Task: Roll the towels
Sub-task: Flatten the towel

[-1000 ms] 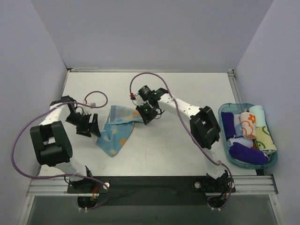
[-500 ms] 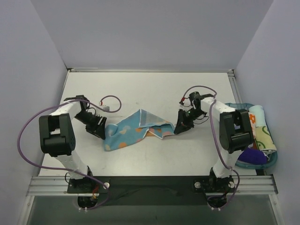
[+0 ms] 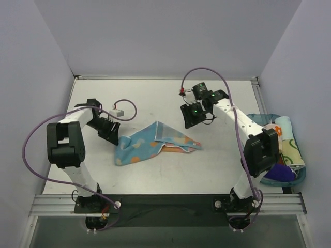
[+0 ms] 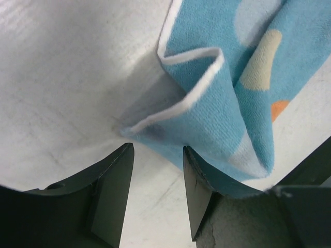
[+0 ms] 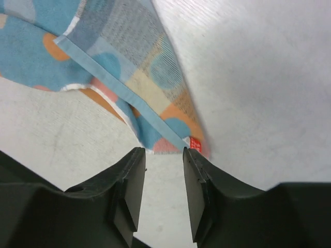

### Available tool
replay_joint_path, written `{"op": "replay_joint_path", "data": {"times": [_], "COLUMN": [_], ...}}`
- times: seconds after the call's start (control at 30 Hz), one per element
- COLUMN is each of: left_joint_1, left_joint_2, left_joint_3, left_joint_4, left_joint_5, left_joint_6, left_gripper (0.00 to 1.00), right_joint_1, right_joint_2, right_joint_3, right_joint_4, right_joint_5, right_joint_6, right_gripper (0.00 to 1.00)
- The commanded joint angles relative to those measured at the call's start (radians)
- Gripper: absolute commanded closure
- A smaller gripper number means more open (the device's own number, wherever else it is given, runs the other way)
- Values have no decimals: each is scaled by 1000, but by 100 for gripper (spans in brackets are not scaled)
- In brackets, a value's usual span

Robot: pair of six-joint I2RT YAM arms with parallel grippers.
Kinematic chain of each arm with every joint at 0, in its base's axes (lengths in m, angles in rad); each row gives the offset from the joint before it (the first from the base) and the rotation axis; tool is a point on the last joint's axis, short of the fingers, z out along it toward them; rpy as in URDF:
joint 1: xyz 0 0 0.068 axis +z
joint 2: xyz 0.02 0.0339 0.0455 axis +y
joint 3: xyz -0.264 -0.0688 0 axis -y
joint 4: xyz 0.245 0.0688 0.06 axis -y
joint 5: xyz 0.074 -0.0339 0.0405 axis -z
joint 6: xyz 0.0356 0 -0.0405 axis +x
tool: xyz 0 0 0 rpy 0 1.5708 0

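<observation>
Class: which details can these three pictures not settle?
- Top view: blue plastic tray of rolled cloths, partly behind the right arm.
- Left wrist view: light blue dotted cloth towel, cut off top and right.
- Right wrist view: the towel's red tag, too small to read.

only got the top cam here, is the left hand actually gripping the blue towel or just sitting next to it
Observer: Just next to it. In the left wrist view the left hand has nothing between its fingers. The blue towel lies just ahead of them, its white-hemmed edge buckled into a fold.
Operator: ok and the right hand, any cloth in it
Observer: None. The right hand is open, and the towel's corner lies on the table just beyond its fingertips.
Operator: anything marking that corner
Observer: Yes, a small red tag at the very tip of it.
</observation>
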Motion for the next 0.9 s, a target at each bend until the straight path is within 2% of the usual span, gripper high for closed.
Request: {"op": "replay_joint_path", "data": {"times": [0.0,0.13,0.23,0.27,0.33,0.73,0.87], "left_joint_1": [-17,5,39,61,78,119,130], "left_joint_2": [39,55,62,61,59,55,55], "left_joint_3": [57,48,35,32,30,-8,-8], "left_joint_4": [83,123,140,143,144,149,170], "left_joint_5": [34,65,111,132,143,181,169], "left_joint_6": [-32,-113,-174,-193,-207,-227,-262], "left_gripper": [46,45,41,39,36,33,28], "right_joint_1": [128,246,312,325,357,437,440], "right_joint_2": [82,192,273,301,325,470,510], "right_joint_3": [76,159,219,228,247,369,383], "right_joint_4": [-19,32,40,40,41,49,49], "right_joint_5": [156,254,269,271,272,292,297], "right_joint_6": [-71,-16,11,12,15,40,46], "right_gripper": [65,65,58,52,49,48,49]}}
